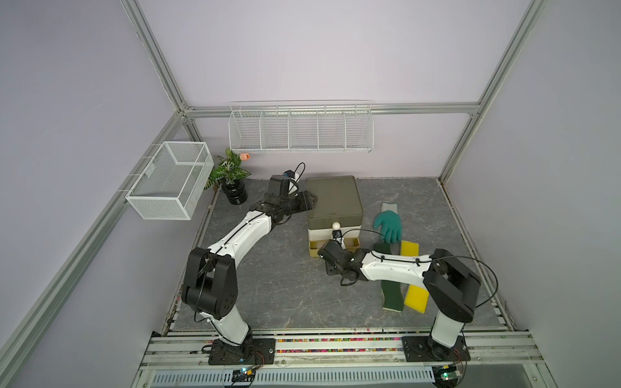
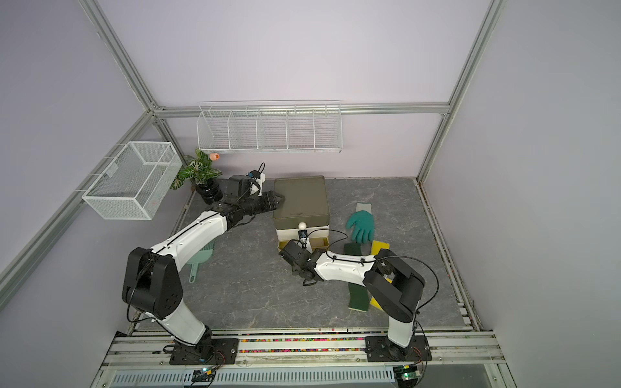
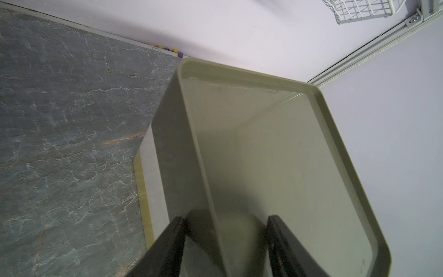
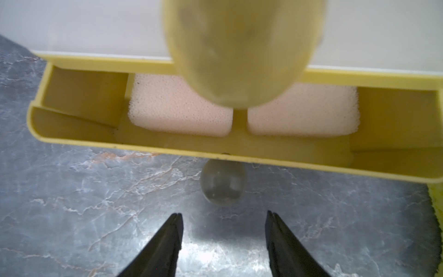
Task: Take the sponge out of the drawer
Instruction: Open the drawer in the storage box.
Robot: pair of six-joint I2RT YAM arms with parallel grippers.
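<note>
The drawer unit [image 1: 334,198] has an olive top, a white middle and a yellow bottom drawer [image 4: 153,144] that stands pulled out. A pale pink sponge [image 4: 182,108] lies inside that drawer, partly hidden by a blurred knob [image 4: 239,48] close to the lens. My right gripper [image 4: 224,215] is open just in front of the drawer's clear knob [image 4: 223,185], a little apart from it, with nothing between the fingers. My left gripper [image 3: 224,217] straddles the unit's upper left edge, its jaws part open around that edge; both top views show it there [image 1: 312,200] [image 2: 280,200].
A teal glove [image 1: 388,226] lies to the right of the unit. Yellow pads [image 1: 410,250] and a dark green pad [image 1: 391,292] lie under my right arm. A potted plant [image 1: 230,174], wire baskets [image 1: 171,179] [image 1: 300,127] and a green scoop [image 2: 201,257] stand left and back.
</note>
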